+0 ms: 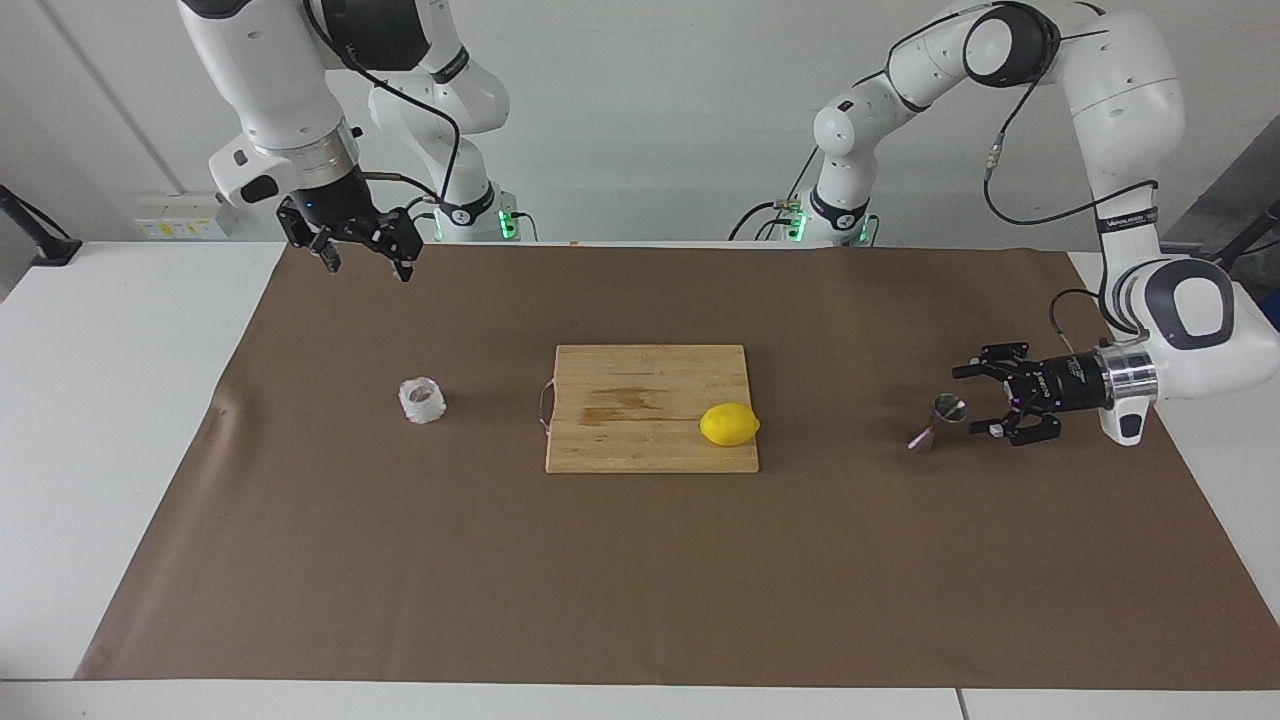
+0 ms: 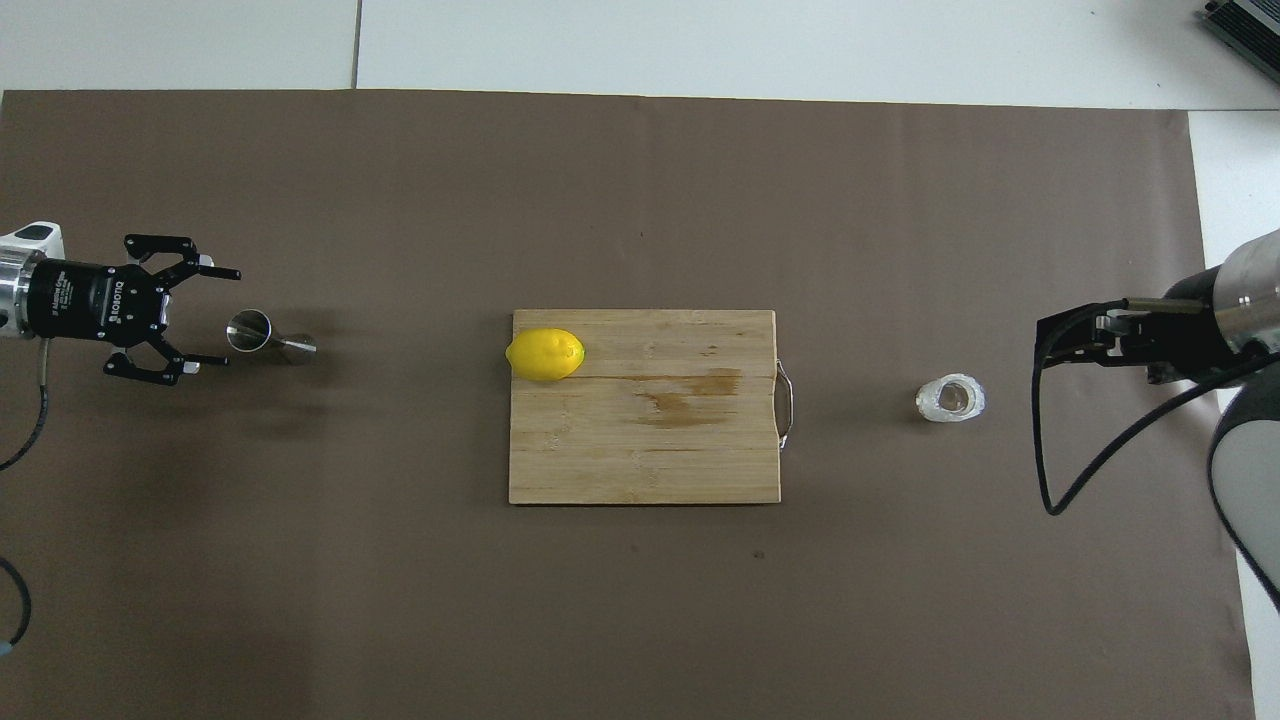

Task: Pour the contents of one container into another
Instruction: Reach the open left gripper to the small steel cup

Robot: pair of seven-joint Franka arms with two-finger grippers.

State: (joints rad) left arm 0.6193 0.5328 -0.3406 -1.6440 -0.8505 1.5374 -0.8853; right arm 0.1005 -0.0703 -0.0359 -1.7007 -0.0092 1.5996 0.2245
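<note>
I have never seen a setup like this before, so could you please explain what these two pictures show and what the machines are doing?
Two white robot arms stand at a table covered with a brown mat. One picture faces them from across the table; the other looks down from above their own end, so the sides swap.

A wooden cutting board lies in the middle of the mat with a lemon on it. A small glass cup stands toward the right arm's end, and a steel jigger toward the left arm's end.

The left end effector is open, low beside the jigger, holding nothing. The right end effector waits open and raised.
</note>
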